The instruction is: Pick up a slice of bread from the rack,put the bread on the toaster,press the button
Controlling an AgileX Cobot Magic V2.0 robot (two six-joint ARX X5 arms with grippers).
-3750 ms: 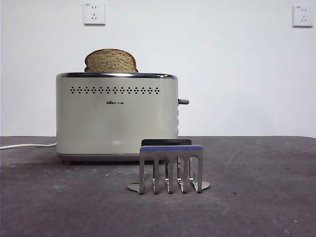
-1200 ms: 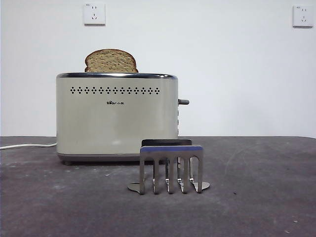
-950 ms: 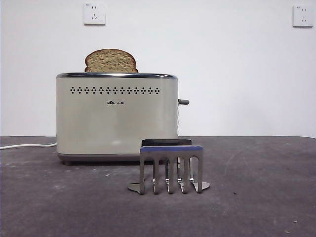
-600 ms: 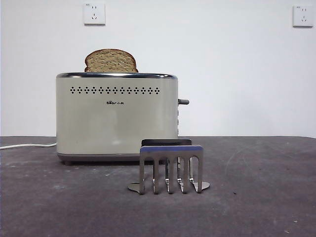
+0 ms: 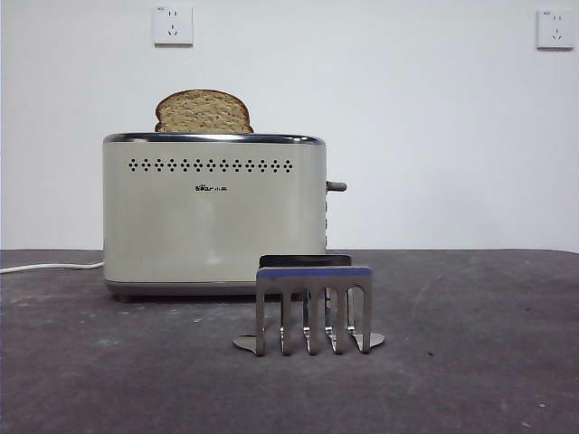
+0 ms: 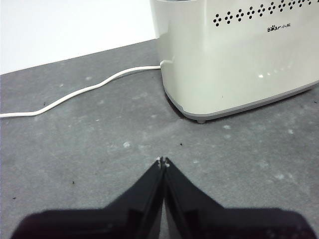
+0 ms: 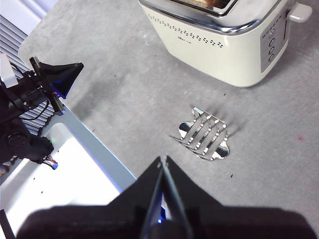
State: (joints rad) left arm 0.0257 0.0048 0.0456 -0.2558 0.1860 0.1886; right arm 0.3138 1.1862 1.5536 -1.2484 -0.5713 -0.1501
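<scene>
Slice of bread: one brown speckled slice, upright in the slot of the toaster, rounded top standing clear above the chrome rim. Long axis runs left to right along the slot. In the right wrist view only a corner of it shows.

Toaster: cream box, far of the table's middle, dotted vents and small dark logo on the near face. Lever projects from the right end, apparently high in its travel, so the pressing step is judged not yet done. Round buttons sit in a column on that same end. White cord trails off to the left.

Rack: steel, no bread in it, standing near and to the right of the toaster, apart from it.

Left gripper: jaws together, holding nothing, low over the table at its near left edge, well short of the toaster and cord.

Right gripper: jaws together, holding nothing, high above the near table. The lever end faces it, so this arm is judged better placed for the press.
</scene>
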